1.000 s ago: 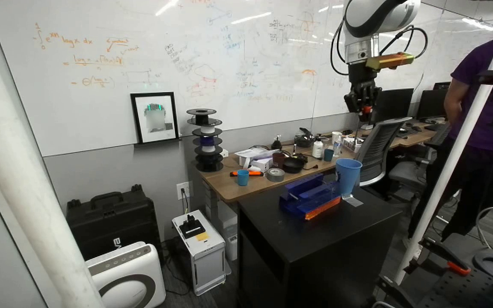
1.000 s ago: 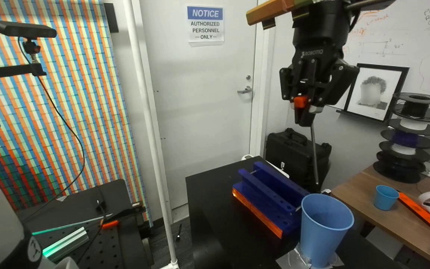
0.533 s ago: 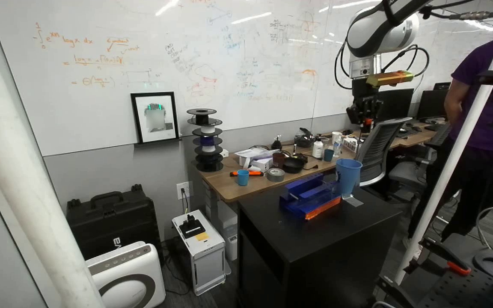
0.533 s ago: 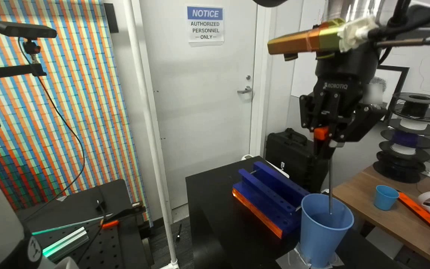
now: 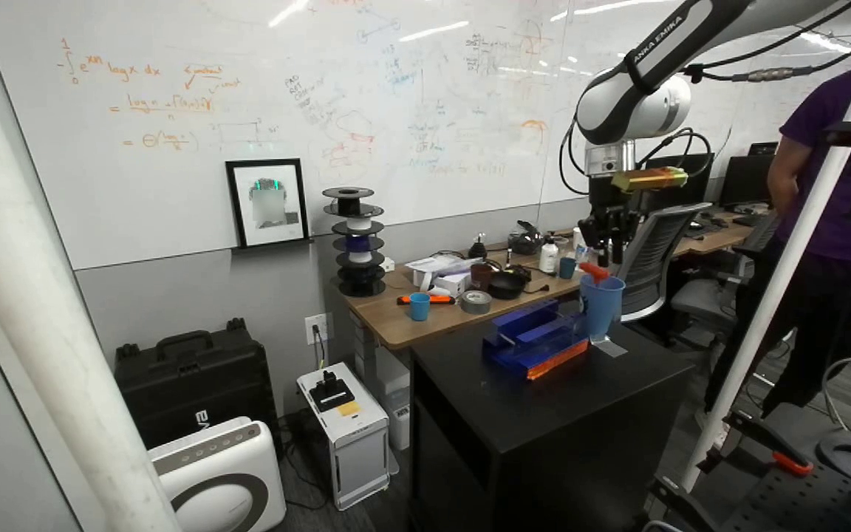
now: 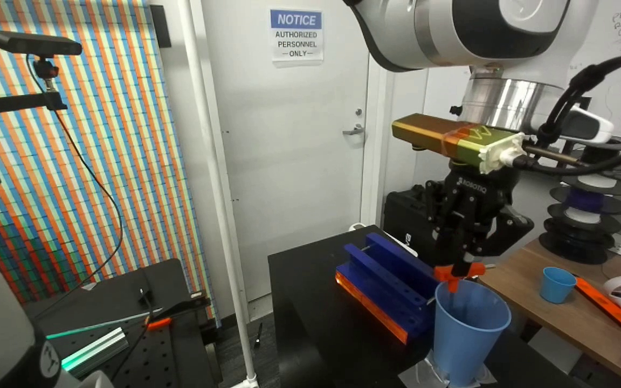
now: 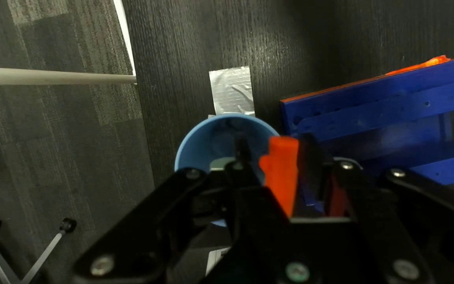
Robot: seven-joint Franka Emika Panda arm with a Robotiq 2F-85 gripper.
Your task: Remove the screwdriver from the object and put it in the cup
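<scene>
In an exterior view, a very big white board (image 5: 270, 96) is on the wall, far behind the light blue cup (image 5: 603, 310). A long brown desk (image 5: 385, 318) is behind the cup too, but closer. The black surface (image 5: 544, 410) is under the cup. The dark blue block (image 6: 391, 280), with its orange edge, sits just beside the cup. The tool (image 7: 275, 150) hangs right over the cup. Its two fingers are spread apart, one on each side of an orange handle, with a gap on one side. I can't tell if the other finger touches it. The cup stands up straight. The screwdriver (image 6: 452, 284) has its thin rod down inside the cup and its orange handle up over the rim, on the side near the block. Some silver tape (image 7: 231, 88) lies flat by the cup's foot
</scene>
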